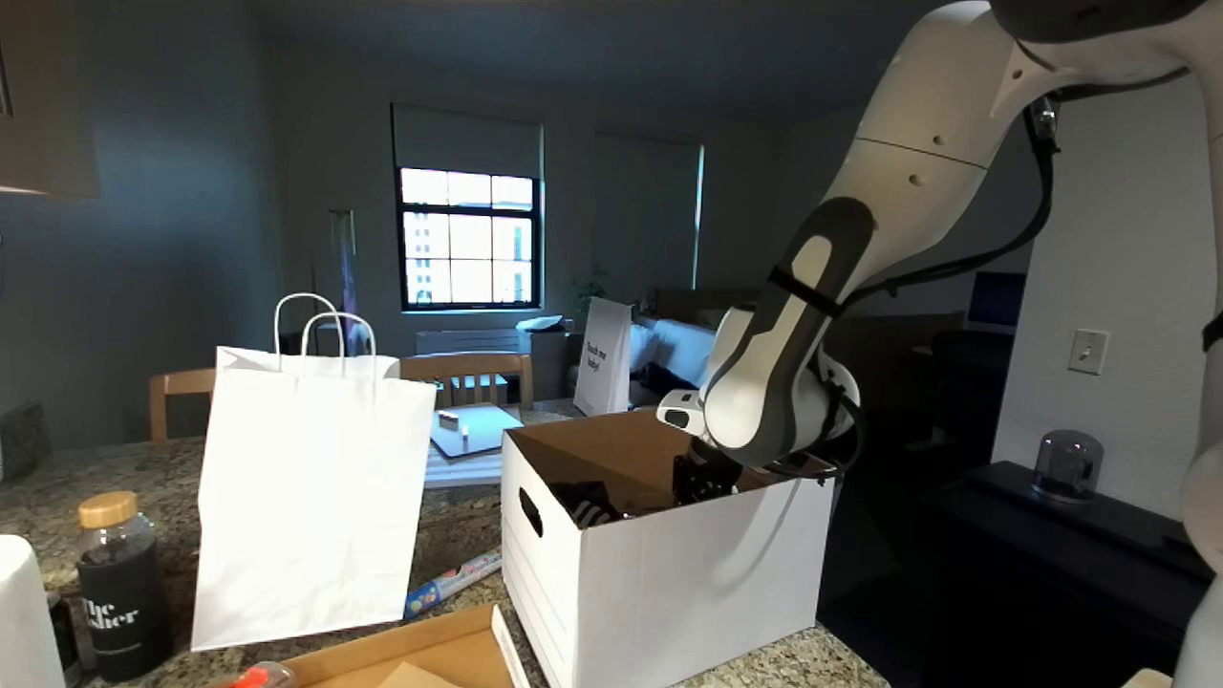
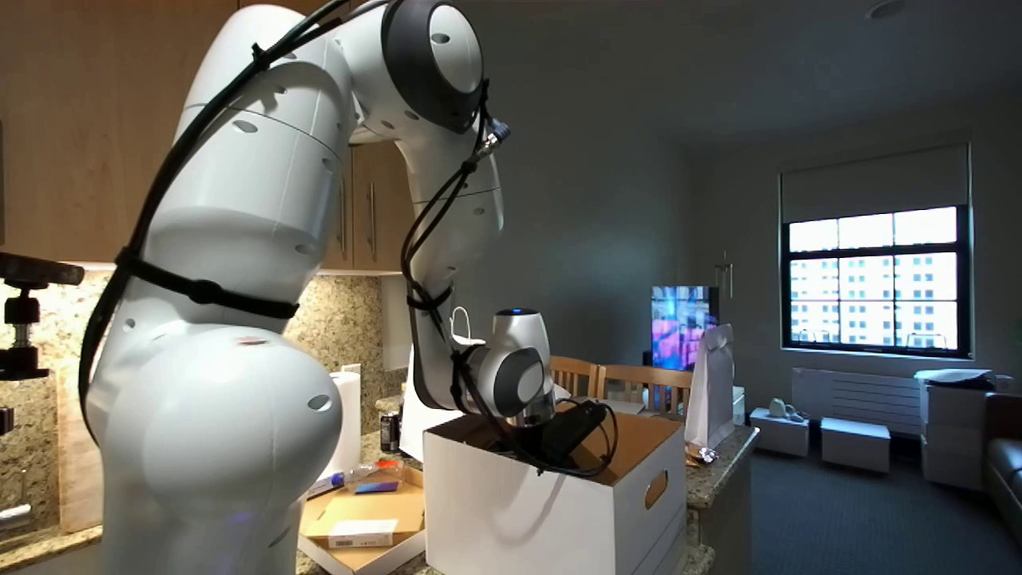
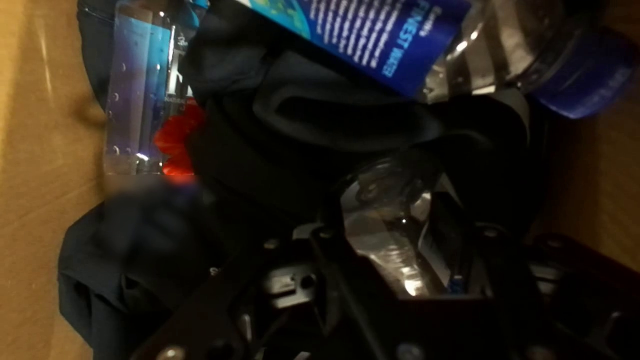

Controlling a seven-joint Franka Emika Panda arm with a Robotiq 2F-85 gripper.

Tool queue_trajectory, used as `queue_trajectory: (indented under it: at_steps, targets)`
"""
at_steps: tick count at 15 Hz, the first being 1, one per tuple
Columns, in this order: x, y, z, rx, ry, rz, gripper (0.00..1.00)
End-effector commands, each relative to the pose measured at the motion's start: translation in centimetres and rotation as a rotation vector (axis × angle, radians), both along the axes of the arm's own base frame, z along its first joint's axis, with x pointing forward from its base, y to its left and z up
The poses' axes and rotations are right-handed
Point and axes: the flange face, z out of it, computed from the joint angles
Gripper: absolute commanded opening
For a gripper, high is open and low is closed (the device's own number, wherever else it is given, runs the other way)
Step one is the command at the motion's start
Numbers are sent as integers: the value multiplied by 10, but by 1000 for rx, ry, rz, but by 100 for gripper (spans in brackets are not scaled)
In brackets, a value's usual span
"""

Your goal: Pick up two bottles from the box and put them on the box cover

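The white box (image 1: 707, 573) stands on the counter, and my gripper (image 3: 390, 222) reaches down inside it; the rim hides the fingertips in both exterior views. In the wrist view a clear bottle (image 3: 382, 210) lies between the fingers, with one on each side pressed close, so the jaws look shut on it. Its lower part is hidden by the gripper. Above it lies a water bottle with a blue label (image 3: 365, 40) and blue cap. A bottle with blue and red print (image 3: 135, 100) rests near the brown wall. The box cover (image 2: 407, 551) lies upturned beside the box.
Dark cloth (image 3: 240, 150) fills much of the box around the bottles. The cover bears a cardboard piece (image 2: 359, 511) and a clear item with red (image 2: 387, 471). A white paper bag (image 1: 306, 506), a colourful tube (image 1: 454, 583) and a dark lidded flask (image 1: 119, 602) stand or lie nearby.
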Motion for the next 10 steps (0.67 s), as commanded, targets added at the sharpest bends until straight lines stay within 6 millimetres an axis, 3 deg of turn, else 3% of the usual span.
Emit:
queue_trajectory:
  at_steps: [1, 10]
  targets:
    - [-20, 3, 15, 1, -18, -11, 22]
    - [-17, 18, 56, -7, -56, 6, 22]
